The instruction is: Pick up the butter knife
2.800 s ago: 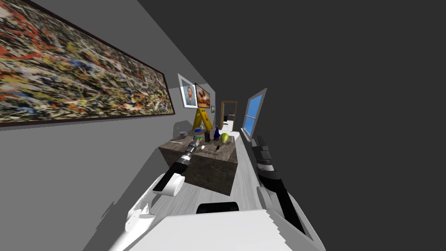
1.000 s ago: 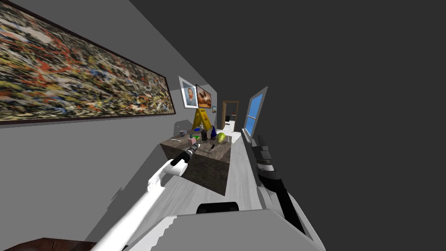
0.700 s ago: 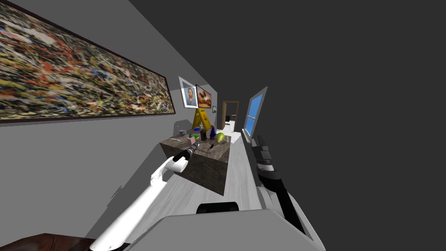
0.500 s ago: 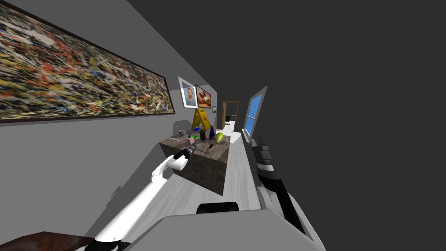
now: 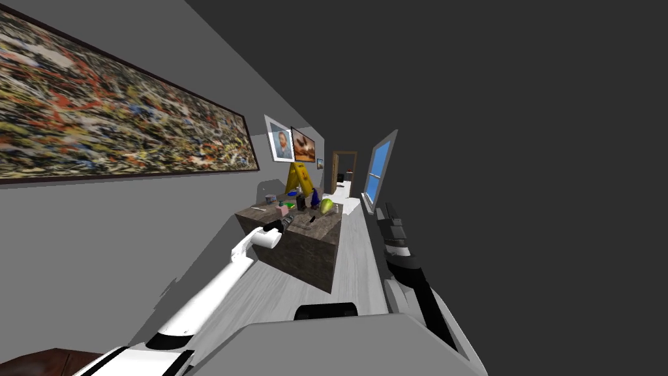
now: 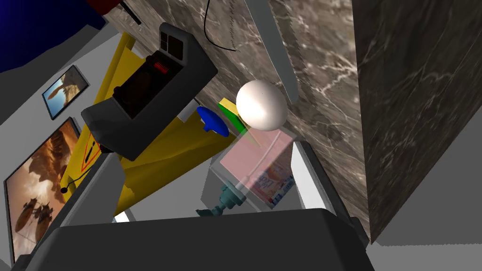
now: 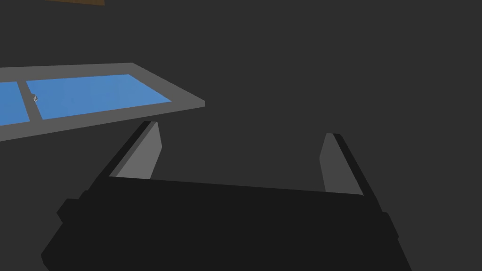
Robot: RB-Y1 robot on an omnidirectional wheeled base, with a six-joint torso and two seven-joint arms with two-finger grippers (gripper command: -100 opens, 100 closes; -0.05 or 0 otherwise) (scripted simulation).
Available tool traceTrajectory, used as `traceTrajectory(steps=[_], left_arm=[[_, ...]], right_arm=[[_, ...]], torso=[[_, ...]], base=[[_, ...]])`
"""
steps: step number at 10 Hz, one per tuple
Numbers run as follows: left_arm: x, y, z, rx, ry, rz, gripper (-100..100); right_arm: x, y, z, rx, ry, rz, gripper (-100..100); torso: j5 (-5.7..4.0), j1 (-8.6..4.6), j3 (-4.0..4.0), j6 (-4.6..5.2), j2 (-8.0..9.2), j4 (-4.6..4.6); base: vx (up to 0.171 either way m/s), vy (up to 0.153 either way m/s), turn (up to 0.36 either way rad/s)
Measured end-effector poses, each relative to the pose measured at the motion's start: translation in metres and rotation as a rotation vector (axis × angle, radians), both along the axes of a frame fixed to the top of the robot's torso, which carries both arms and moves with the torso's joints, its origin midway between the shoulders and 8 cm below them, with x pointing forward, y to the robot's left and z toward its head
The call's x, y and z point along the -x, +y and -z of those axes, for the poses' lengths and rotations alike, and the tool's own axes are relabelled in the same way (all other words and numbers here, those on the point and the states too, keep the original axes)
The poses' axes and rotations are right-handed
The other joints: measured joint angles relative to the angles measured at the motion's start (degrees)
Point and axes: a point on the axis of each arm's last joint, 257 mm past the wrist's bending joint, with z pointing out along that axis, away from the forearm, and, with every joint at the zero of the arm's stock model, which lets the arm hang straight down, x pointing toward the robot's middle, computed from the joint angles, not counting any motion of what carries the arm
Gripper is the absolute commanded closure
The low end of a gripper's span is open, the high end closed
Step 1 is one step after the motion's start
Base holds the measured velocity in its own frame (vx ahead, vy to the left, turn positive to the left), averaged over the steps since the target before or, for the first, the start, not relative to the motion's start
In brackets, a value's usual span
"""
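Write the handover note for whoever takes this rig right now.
Left gripper: open and empty. The arm is stretched out to the near edge of the marble block, pointing across its top.
Right gripper: open and empty, raised at my right, apart from the block.
Butter knife: most likely the flat grey strip lying on the marble beside the white egg, but I am not certain. A translucent pink box stands just ahead of the left gripper and may get in the way.
Done: the left arm is at the block.
Left: line up over the strip, close on it, lift.
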Motion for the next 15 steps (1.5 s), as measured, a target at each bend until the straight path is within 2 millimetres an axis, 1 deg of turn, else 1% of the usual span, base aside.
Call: traceTrajectory(steps=[1,2,3,4,5,8,11,12,15], left_arm=[[0.002,0.007,0.009,-0.008,0.037,-0.016,-100],[-0.001,0.018,0.012,-0.018,0.067,-0.031,-100],[-0.002,0.025,0.019,-0.024,0.103,-0.047,-100],[0.001,0.029,0.025,-0.027,0.125,-0.057,-100],[0.001,0.037,0.025,-0.033,0.151,-0.073,-100],[0.010,0.059,0.039,-0.044,0.243,-0.119,-100],[0.015,0.080,0.047,-0.047,0.329,-0.170,-100],[0.019,0.087,0.052,-0.046,0.361,-0.187,-100],[0.028,0.105,0.059,-0.037,0.452,-0.243,-100]], right_arm=[[0.000,0.000,0.000,0.000,0.000,0.000,0],[0.000,0.000,0.000,0.000,0.000,0.000,0],[0.000,0.000,0.000,0.000,0.000,0.000,0],[0.000,0.000,0.000,0.000,0.000,0.000,0],[0.000,0.000,0.000,0.000,0.000,0.000,0],[0.000,0.000,0.000,0.000,0.000,0.000,0],[0.000,0.000,0.000,0.000,0.000,0.000,0],[0.000,0.000,0.000,0.000,0.000,0.000,0],[0.000,0.000,0.000,0.000,0.000,0.000,0]], torso=[[0.00,-0.01,-0.01,-0.01,-0.01,-0.01],[-0.01,-0.05,-0.02,0.00,-0.03,-0.01],[0.00,0.01,-0.02,-0.01,-0.03,-0.01],[0.03,0.15,0.00,-0.02,0.01,-0.01],[0.02,0.12,0.00,-0.01,0.00,0.00],[0.02,0.08,0.00,-0.02,0.01,-0.01],[0.00,0.02,-0.01,0.00,-0.02,-0.01],[0.02,0.08,-0.01,-0.02,-0.01,-0.01],[0.03,0.13,-0.04,-0.01,-0.07,-0.02]], base=[[0.013,-0.094,-0.021],[0.011,-0.072,-0.009],[0.004,-0.028,0.000],[0.006,-0.047,-0.036],[0.009,-0.055,-0.020],[0.009,-0.062,-0.039],[0.013,-0.062,-0.037],[0.021,-0.061,-0.060],[0.025,-0.040,-0.054]])
